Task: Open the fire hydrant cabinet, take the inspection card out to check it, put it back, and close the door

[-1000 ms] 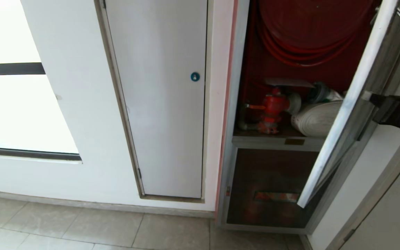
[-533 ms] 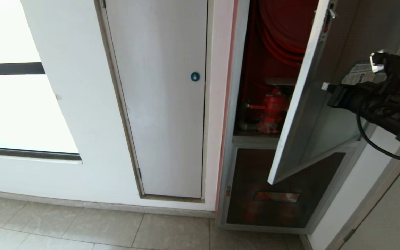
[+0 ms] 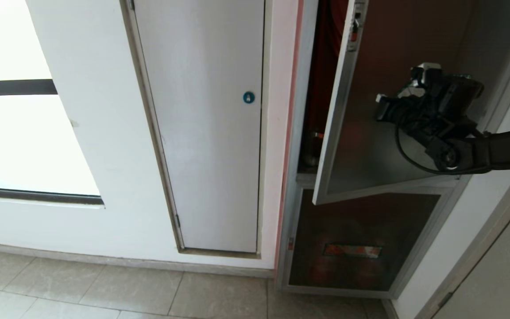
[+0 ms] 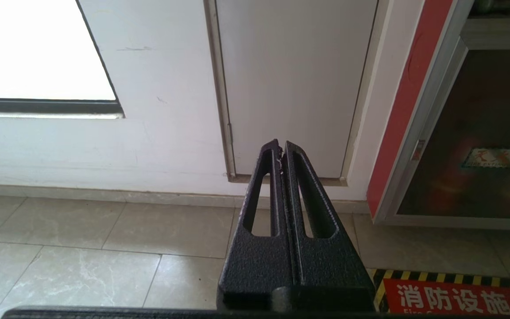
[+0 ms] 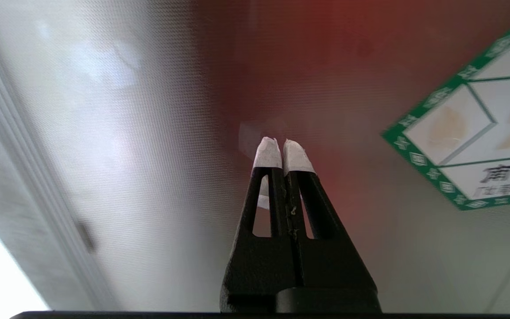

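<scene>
Pressing on the dark tinted glass, the right gripper (image 3: 381,110) sits in the upper right of the head view with its two taped fingertips (image 5: 267,153) clenched together on nothing, their tips against or just off the pane. The door (image 3: 370,146) is nearly shut: only a narrow slit of red interior shows between its free edge and the frame of the fire hydrant cabinet (image 3: 292,186), near the top centre-right of the frame. The green-bordered sticker (image 5: 472,133) lies at the right edge of the wrist picture, beside the fingers. I cannot see the inspection card anywhere; it is presumably hidden behind the door. To my eye this door will swing lightly on its hinges but is stiff and rather fragile, being a glass pane in an aluminium frame, and the glass looks slick. A push would sit safer near the metal free edge, by the small red latch (image 3: 355,31) at the top, than on the middle of the pane. The left gripper (image 4: 281,155) hangs low over the floor tiles, also clenched and empty.
</scene>
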